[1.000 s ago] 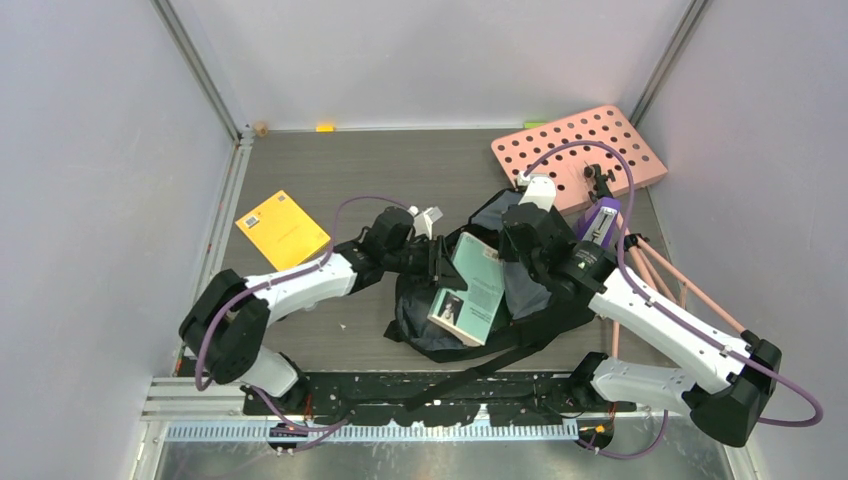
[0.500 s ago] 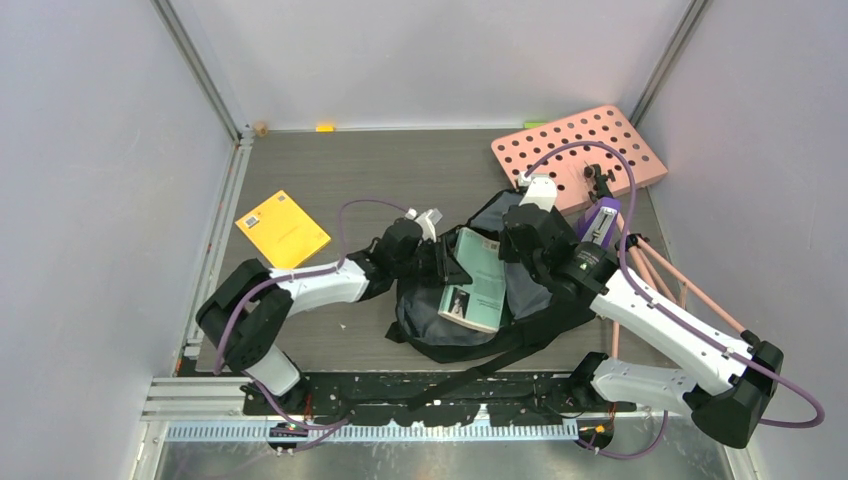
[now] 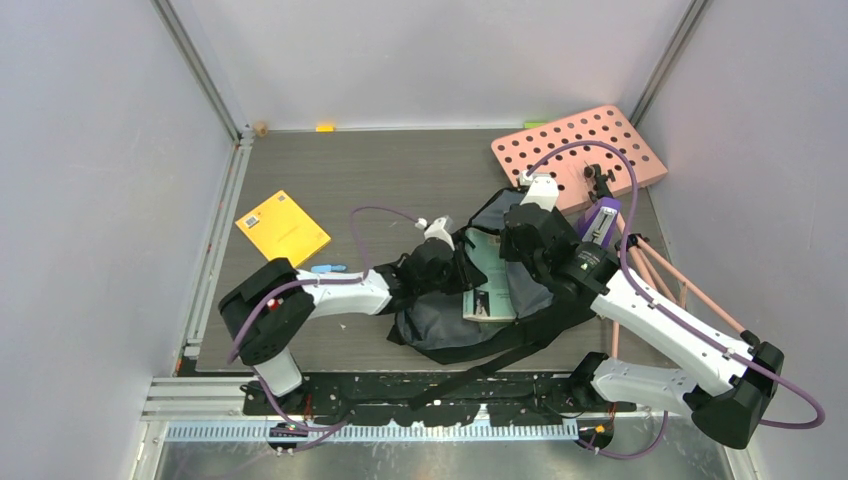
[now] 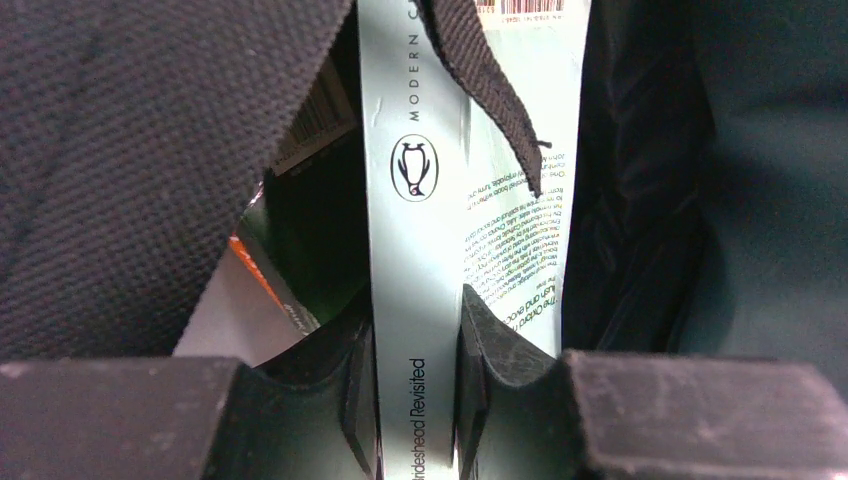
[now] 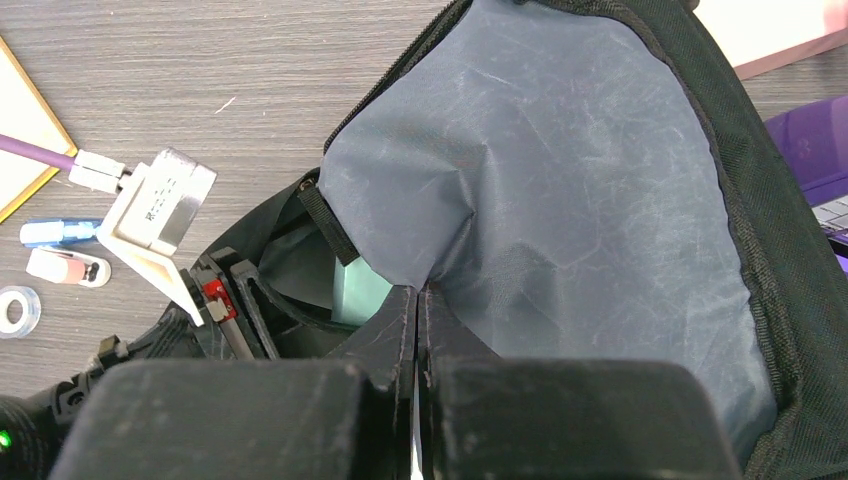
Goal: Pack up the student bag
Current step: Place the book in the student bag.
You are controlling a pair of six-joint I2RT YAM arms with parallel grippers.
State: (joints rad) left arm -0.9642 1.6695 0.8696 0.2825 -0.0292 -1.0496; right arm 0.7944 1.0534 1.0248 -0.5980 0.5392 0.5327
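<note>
The black student bag [image 3: 440, 335] lies open in the middle of the table, its grey lining [image 5: 580, 190] pulled up. My right gripper [image 5: 418, 300] is shut on a fold of that lining and holds the mouth open. My left gripper [image 4: 415, 400] is shut on the spine of a pale green paperback [image 4: 415, 200], which is partly inside the bag's mouth [image 3: 490, 285]. A black webbing strap [image 4: 480, 80] crosses the book. Another book with an orange stripe [image 4: 250, 300] lies inside the bag, to the left of the paperback.
A yellow booklet [image 3: 282, 229] lies at the left. A blue pen [image 3: 325, 268], an eraser [image 5: 65, 268] and a tape roll [image 5: 15, 308] lie near the left arm. A pink board with round holes [image 3: 585, 150] and a purple item [image 3: 603, 217] are at back right.
My left gripper has moved to the right and pushed the green paperback deeper into the bag; less of the book shows. The right gripper has held the lining still.
</note>
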